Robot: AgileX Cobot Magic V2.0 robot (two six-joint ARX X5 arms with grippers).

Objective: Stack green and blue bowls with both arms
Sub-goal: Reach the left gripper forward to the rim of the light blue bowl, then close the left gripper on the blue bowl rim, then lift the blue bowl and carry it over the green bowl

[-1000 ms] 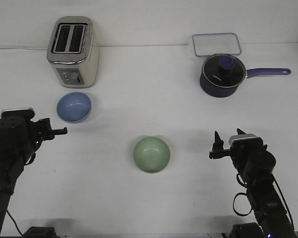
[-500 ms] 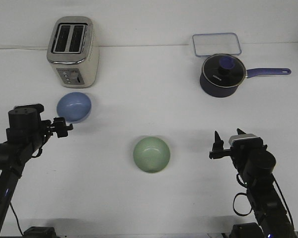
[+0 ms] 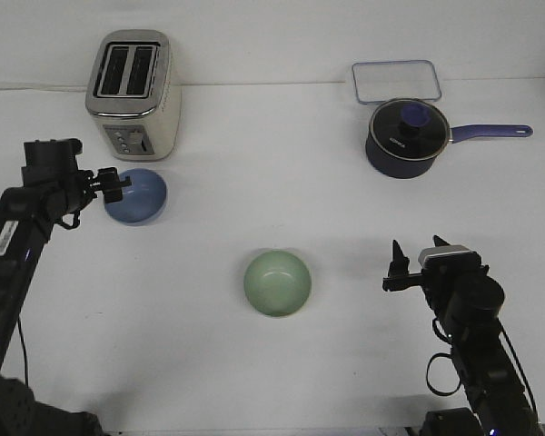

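The periwinkle blue bowl (image 3: 138,195) sits upright on the white table in front of the toaster. The pale sage green bowl (image 3: 277,283) sits upright near the table's middle, empty. My left gripper (image 3: 118,184) is at the blue bowl's left rim, its fingers apart and over the rim edge; I cannot tell if they touch it. My right gripper (image 3: 416,252) is open and empty, well to the right of the green bowl, fingers pointing away from the camera.
A silver toaster (image 3: 133,94) stands just behind the blue bowl. A dark saucepan (image 3: 405,136) with a purple handle and a clear lid (image 3: 395,81) are at the back right.
My left arm has swung forward and right, from the table's left side to the blue bowl's left rim. The right arm and both bowls have not moved.
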